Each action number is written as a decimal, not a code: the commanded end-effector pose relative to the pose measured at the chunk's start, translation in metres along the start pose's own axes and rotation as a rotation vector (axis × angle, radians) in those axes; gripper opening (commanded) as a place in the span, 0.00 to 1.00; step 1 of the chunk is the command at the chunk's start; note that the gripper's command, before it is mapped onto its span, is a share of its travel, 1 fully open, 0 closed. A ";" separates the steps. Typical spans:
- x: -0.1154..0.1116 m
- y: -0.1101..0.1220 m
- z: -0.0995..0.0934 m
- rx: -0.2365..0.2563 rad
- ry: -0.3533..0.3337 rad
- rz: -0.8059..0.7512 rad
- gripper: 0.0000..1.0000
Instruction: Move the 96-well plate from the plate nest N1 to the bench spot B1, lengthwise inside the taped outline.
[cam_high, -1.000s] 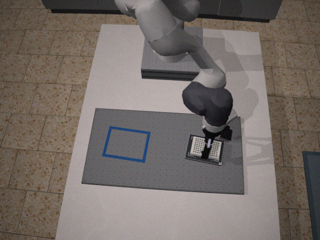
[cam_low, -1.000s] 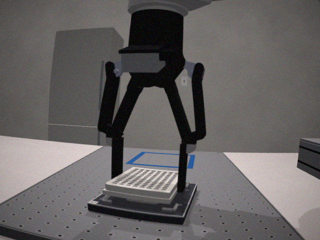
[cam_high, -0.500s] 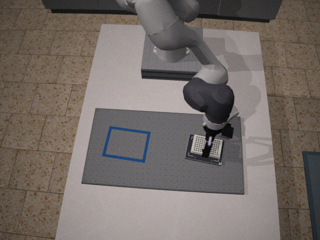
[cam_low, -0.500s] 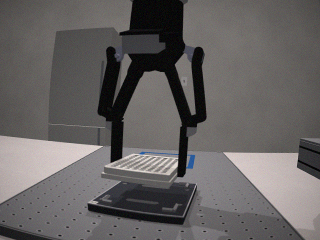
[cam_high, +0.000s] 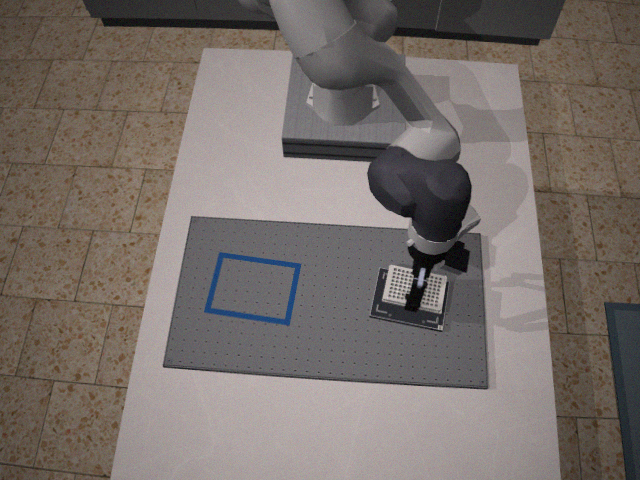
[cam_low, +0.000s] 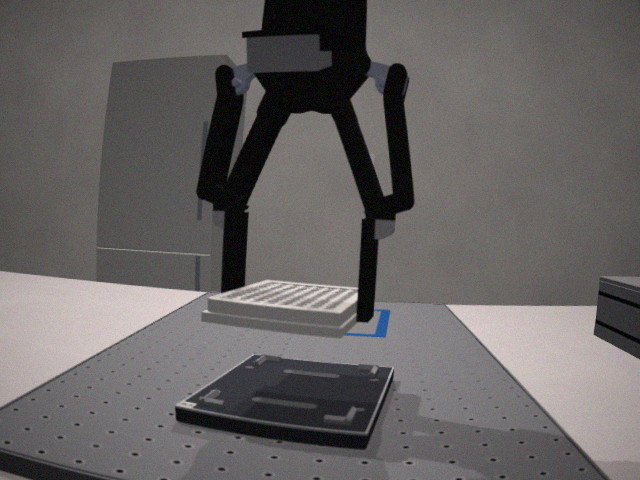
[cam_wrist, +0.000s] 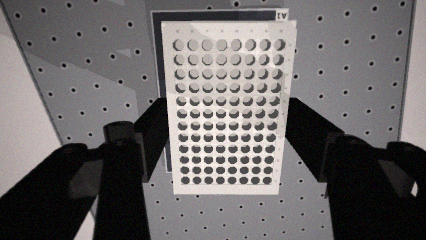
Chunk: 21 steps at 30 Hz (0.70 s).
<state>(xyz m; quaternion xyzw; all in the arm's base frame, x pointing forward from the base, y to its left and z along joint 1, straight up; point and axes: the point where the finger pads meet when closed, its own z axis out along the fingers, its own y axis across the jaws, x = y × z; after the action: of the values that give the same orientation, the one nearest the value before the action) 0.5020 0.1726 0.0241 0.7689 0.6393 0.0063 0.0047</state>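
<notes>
Between your gripper (cam_low: 298, 304) fingers (cam_low: 233, 253) sits the 96-well plate (cam_low: 283, 305), pinched across its short width on both long sides, so you're clamped on it at roughly mid-opening. It hangs level in the air, directly below the wrist and straight above the plate nest (cam_low: 289, 400), not touching it. Your blue taped outline (cam_high: 253, 288) is well off to the side, on the same perforated board (cam_high: 330, 351).
</notes>
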 end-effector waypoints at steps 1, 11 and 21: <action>-0.002 -0.003 -0.005 0.008 -0.006 -0.012 0.60; -0.002 -0.003 -0.009 0.008 -0.006 -0.012 0.60; -0.002 -0.003 -0.009 0.008 -0.006 -0.012 0.60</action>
<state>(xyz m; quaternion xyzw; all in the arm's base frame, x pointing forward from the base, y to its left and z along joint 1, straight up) 0.5011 0.1712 0.0340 0.7666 0.6420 0.0039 0.0051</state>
